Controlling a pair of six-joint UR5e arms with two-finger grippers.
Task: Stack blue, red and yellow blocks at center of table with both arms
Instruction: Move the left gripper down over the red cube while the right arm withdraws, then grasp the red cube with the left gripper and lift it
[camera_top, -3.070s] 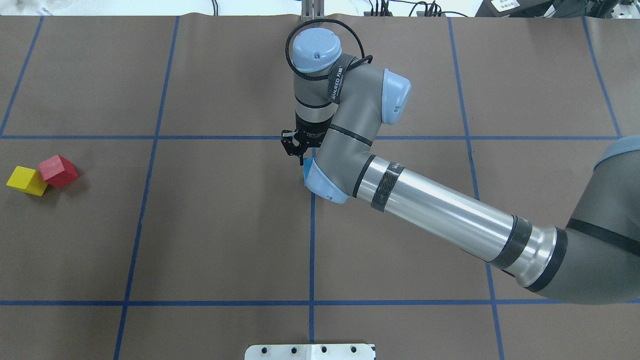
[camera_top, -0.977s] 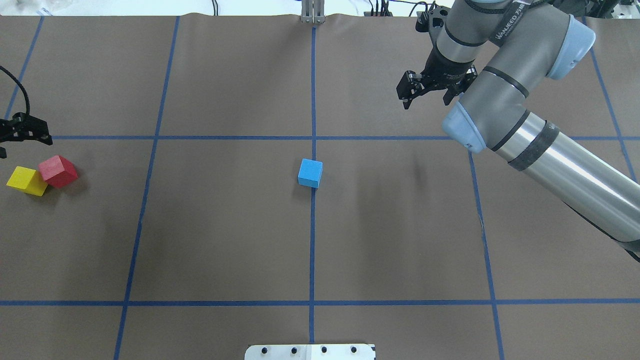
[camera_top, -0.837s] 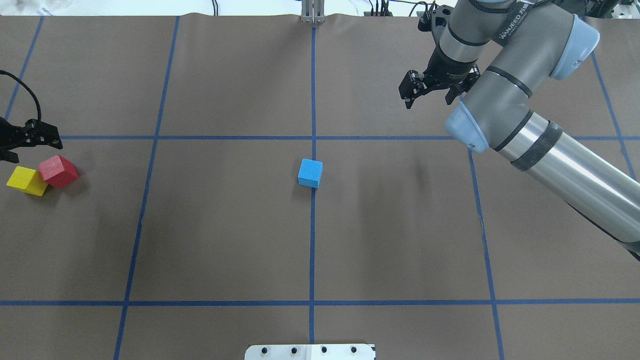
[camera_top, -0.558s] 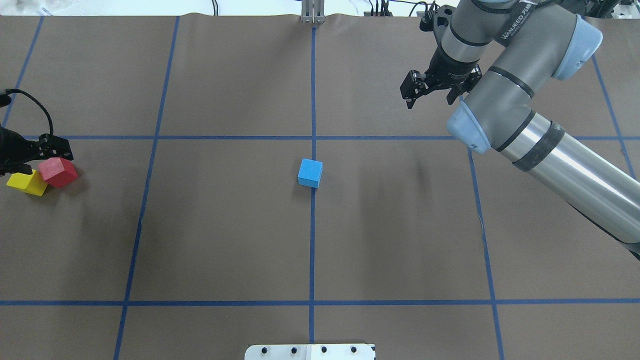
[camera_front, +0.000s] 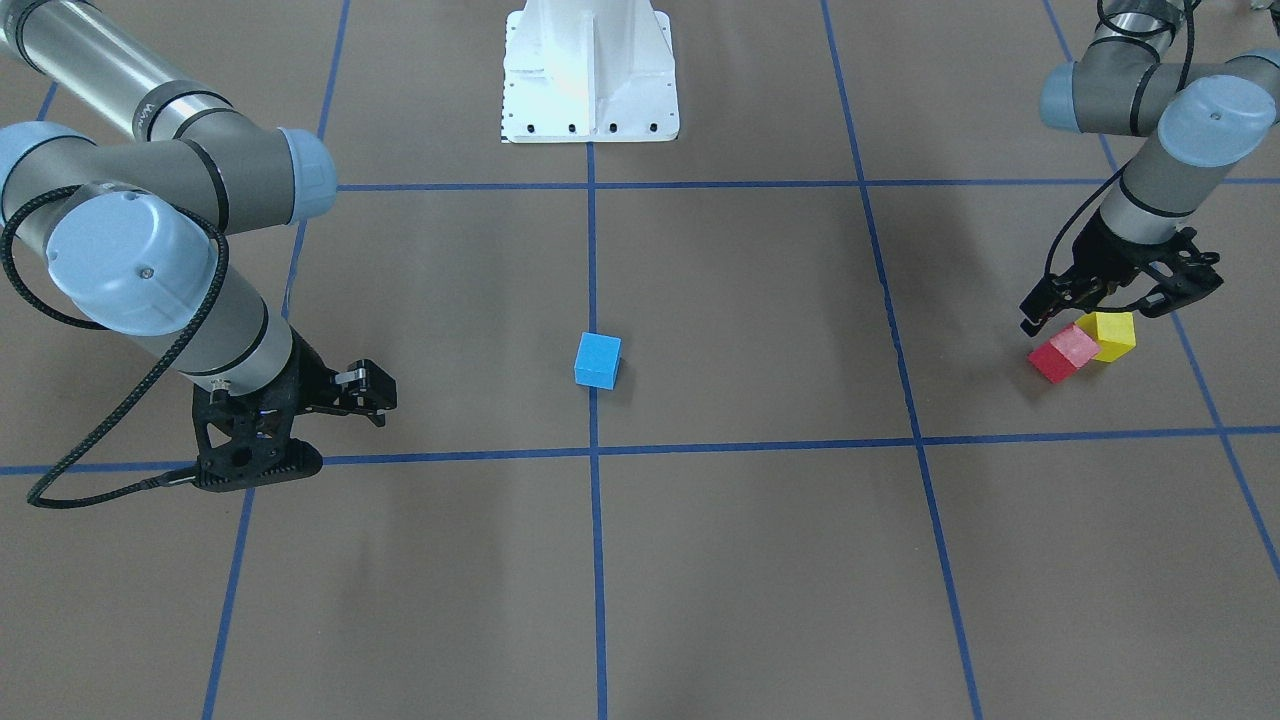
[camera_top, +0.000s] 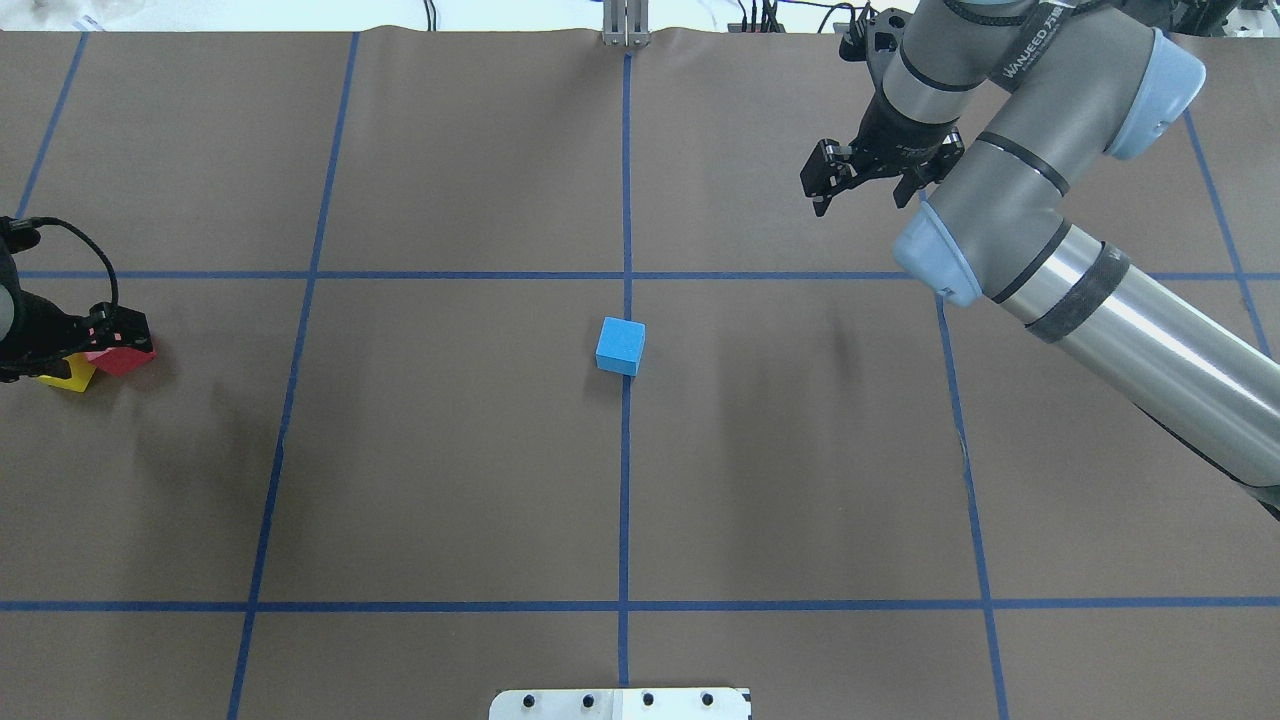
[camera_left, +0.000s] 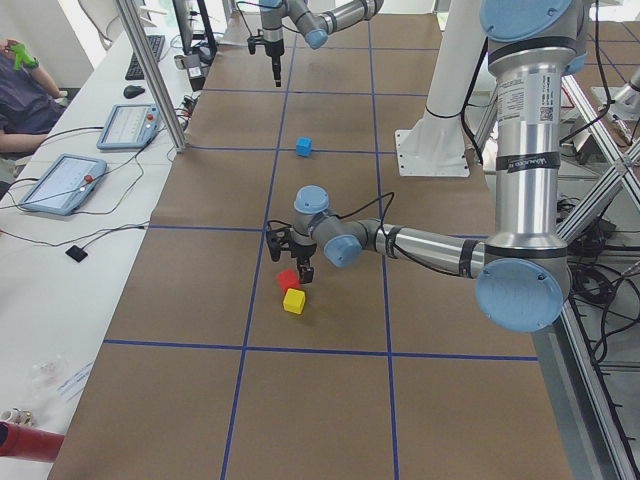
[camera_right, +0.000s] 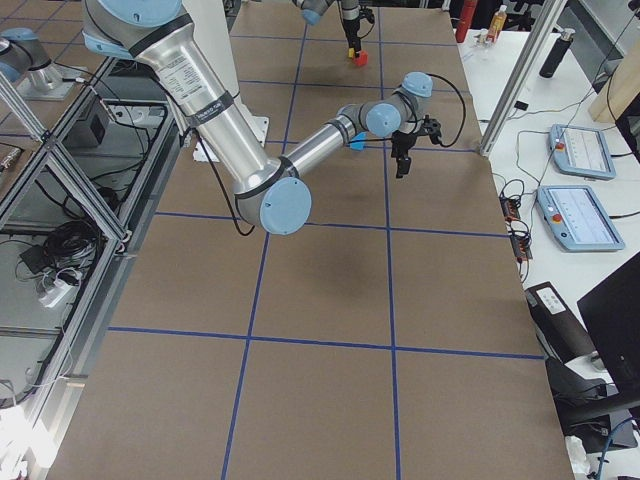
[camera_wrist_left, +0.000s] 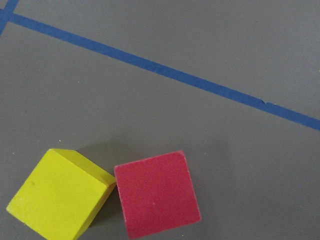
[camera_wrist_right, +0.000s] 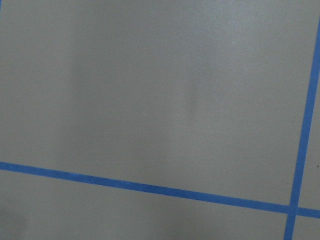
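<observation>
Left gripper (camera_front: 1105, 295): jaws apart, empty; hovering low over the red and yellow pair
Red block (camera_front: 1063, 352): just under this gripper, resting on the table (camera_front: 750, 300); one edge touching the yellow block (camera_front: 1110, 335)
Blue block (camera_front: 597, 360): well apart from both grippers, between them, near the table's middle
Right gripper (camera_top: 860, 195): jaws apart, empty; far from every block
Handling: probably light, stiff, matte rather than slippery; flat faces should seat well between the fingers
Hold: best across the two red faces clear of yellow; a finger on the shared side would likely nudge yellow
</observation>
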